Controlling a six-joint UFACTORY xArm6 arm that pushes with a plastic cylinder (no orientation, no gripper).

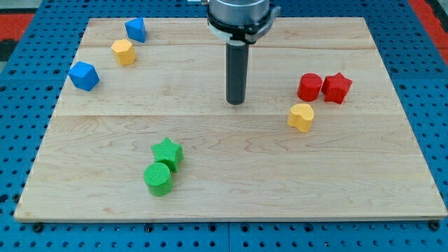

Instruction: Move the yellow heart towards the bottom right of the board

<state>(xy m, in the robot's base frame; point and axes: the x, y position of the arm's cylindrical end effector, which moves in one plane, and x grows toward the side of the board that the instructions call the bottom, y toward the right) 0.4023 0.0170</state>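
Pale wooden board on a blue perforated table; my tip sits near the board's centre, touching no block; being a plain dark rod it has nothing to spread, press together or pinch, so its only state is bare and free. The small yellow heart-shaped block lies to the view's right of my tip, a little lower in the view, apart from it with clear wood between. Just above the heart sit the red cylinder block and the red star-shaped block, the pair touching or nearly so; the heart is close under the cylinder, whether in contact I cannot tell. Judgement: the push must run toward the view's bottom right, so my tip should first come to the heart's upper-left flank; the gap under the red cylinder looks tight, so approach from the left and slightly above, not from above. Contact off-centre would likely spin the heart away; aim through its middle, correct early. Green star-shaped block and green cylinder block at lower left, yellow hexagonal block and two blue faceted blocks at upper left, all well clear of the path.
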